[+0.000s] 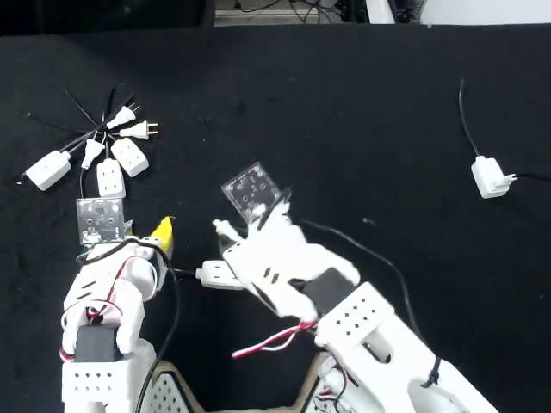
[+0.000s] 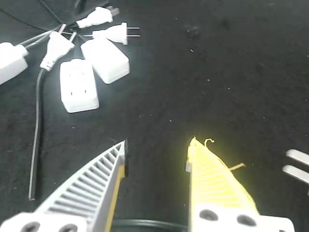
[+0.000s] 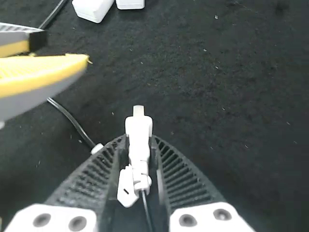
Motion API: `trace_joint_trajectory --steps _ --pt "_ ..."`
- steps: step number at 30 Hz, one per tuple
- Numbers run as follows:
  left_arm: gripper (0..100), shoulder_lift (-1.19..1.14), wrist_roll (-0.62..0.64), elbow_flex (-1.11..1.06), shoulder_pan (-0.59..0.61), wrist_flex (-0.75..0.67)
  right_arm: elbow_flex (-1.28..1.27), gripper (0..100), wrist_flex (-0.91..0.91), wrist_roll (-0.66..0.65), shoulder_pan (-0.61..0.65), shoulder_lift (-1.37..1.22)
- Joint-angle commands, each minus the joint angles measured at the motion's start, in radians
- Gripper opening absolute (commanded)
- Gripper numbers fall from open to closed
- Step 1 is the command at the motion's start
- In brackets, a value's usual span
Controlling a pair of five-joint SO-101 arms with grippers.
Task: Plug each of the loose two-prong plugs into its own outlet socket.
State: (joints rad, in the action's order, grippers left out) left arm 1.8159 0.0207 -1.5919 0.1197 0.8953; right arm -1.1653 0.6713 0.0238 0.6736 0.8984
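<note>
My right gripper (image 3: pixel 139 140) is shut on a white two-prong plug (image 3: pixel 138 137), whose prongs point out past the fingertips. In the high view this plug (image 1: pixel 225 230) is near the table's middle front, in the right gripper (image 1: pixel 231 237). My left gripper (image 2: pixel 157 147) stands open with nothing in it, just left of the plug (image 2: pixel 297 164), and its yellow finger (image 1: pixel 164 234) points towards the far left cluster. That cluster holds white outlet sockets (image 2: pixel 77 86) (image 2: pixel 105 59) and loose plugs (image 2: pixel 116 33) (image 2: pixel 96 17) (image 2: pixel 55 48). From above, the sockets (image 1: pixel 110 178) (image 1: pixel 130 157) lie beyond the left gripper (image 1: pixel 146 231).
A white cord end (image 1: pixel 219 275) with a black cable lies between the two arms. Another white block (image 1: pixel 49 169) sits at the cluster's left. A white adapter (image 1: pixel 491 176) with its cable lies far right. Bare black cloth (image 1: pixel 362 112) covers the middle and back.
</note>
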Motion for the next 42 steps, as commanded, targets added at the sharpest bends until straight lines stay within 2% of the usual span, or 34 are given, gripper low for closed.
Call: trace_joint_trajectory --steps 1,7,14,18,21,26,33,38,42 --pt "21 -0.002 -0.035 0.067 0.013 0.008 0.139 1.0 0.152 -0.048 -0.026 0.035" --pt "21 -0.147 -0.048 0.125 0.012 0.002 0.179 1.0 0.281 -0.098 -0.026 0.033" --pt "21 -0.539 -0.048 0.213 0.012 -0.143 0.263 1.1 0.44 -0.098 -0.02 0.024" --pt "21 -0.741 -0.048 0.275 0.012 -0.192 0.274 1.1 0.496 -0.123 -0.018 -0.071" --pt "21 -0.867 -0.049 0.321 0.012 -0.209 0.275 1.1 0.519 -0.183 0.023 -0.179" --pt "21 -1.04 -0.049 0.39 0.012 -0.209 0.292 1.1 0.523 -0.195 0.091 -0.271" --pt "21 -1.158 -0.049 0.437 0.012 -0.209 0.394 1.1 0.658 -0.199 0.115 -0.278" --pt "21 -1.16 -0.049 0.438 0.013 -0.209 0.285 1.1 0.572 -0.19 0.232 -0.28" --pt "21 -1.16 -0.044 0.43 0.013 -0.209 0.239 1.1 0.516 -0.189 0.239 -0.28"
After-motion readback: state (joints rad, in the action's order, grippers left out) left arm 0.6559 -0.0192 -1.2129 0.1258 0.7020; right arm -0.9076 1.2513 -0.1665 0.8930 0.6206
